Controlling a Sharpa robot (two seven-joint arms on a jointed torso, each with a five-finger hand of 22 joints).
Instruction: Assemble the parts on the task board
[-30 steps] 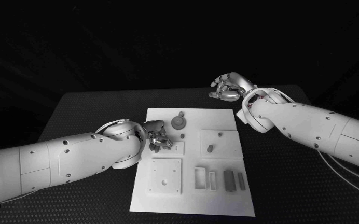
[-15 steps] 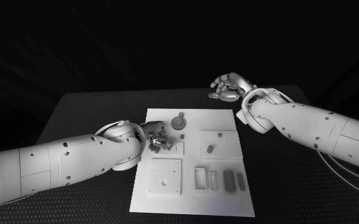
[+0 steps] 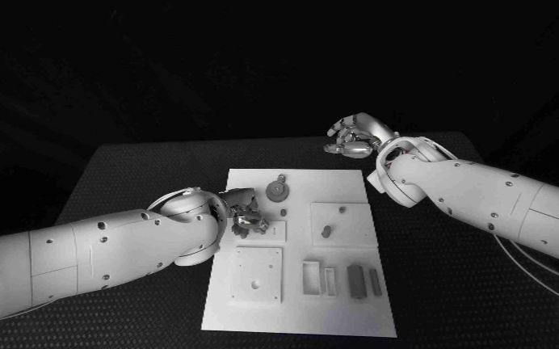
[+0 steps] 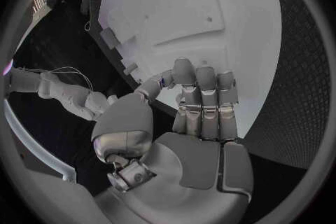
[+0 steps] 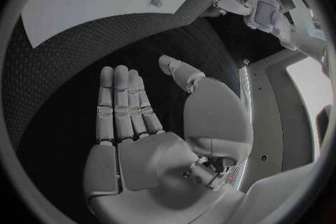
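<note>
Reaching in from the 8 o'clock side of the head view, the left arm [image 3: 116,244] ends in the left hand [image 3: 245,218], set over the left edge of the task board [image 3: 350,321], about 9 o'clock from the board's middle. Its fingers [image 4: 203,95] are curled, and the thumb meets them on something small and dark, though what it is cannot be told.

The white board lies in the middle of the black table [image 3: 128,171]. A round gear-like part [image 3: 279,191] sits near its far edge at 12 o'clock. A small square plate [image 3: 271,231] lies just beside the left hand. Toward 5 o'clock from that hand is a larger square plate [image 3: 256,275] with a hole. At the board's centre-right a raised square [image 3: 342,224] carries a small upright peg [image 3: 327,231]. Near 5 o'clock on the board a rectangular frame [image 3: 313,277] and 2 grey bars [image 3: 356,280] lie side by side.

Beyond the board's far right corner, at 1 o'clock, the right hand [image 3: 353,138] is off the board above the table. Its fingers [image 5: 119,103] are loosely curled and held together, holding nothing.
</note>
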